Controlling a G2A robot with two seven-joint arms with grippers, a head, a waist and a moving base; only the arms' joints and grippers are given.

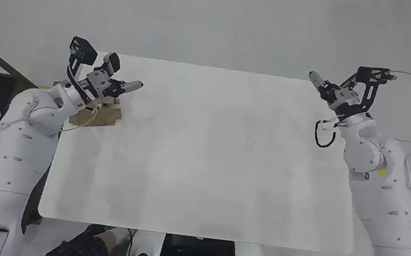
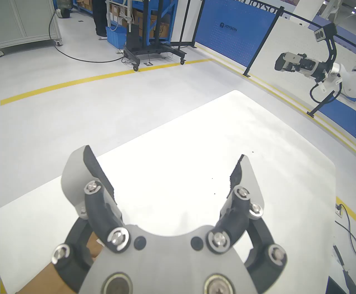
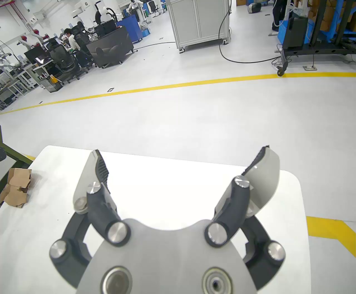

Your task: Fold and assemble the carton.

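The left gripper (image 1: 124,74) is open. Its two fingers (image 2: 91,167) are spread wide apart, and there is nothing between them but the bare white table (image 1: 208,174). The jaws hold nothing.

The carton (image 1: 99,113) is a brown piece of cardboard. It lies on the table close to the edge. It is not between the left jaws. It sits behind them and lower down, under the back part of the left gripper, near the wrist. In the left wrist view a bit of the brown carton (image 2: 41,274) peeks out behind the base of the fingers. It looks crumpled and partly folded, not a neat box.

The right gripper (image 1: 323,86) is open too. Its fingers (image 3: 98,167) are spread wide and they grip nothing. It hangs above the far corner of the table on its own side. The carton (image 3: 17,188) is well apart from these jaws, all the way across the table. From the left wrist view, the right gripper (image 2: 286,62) is far off, past the table's other end.
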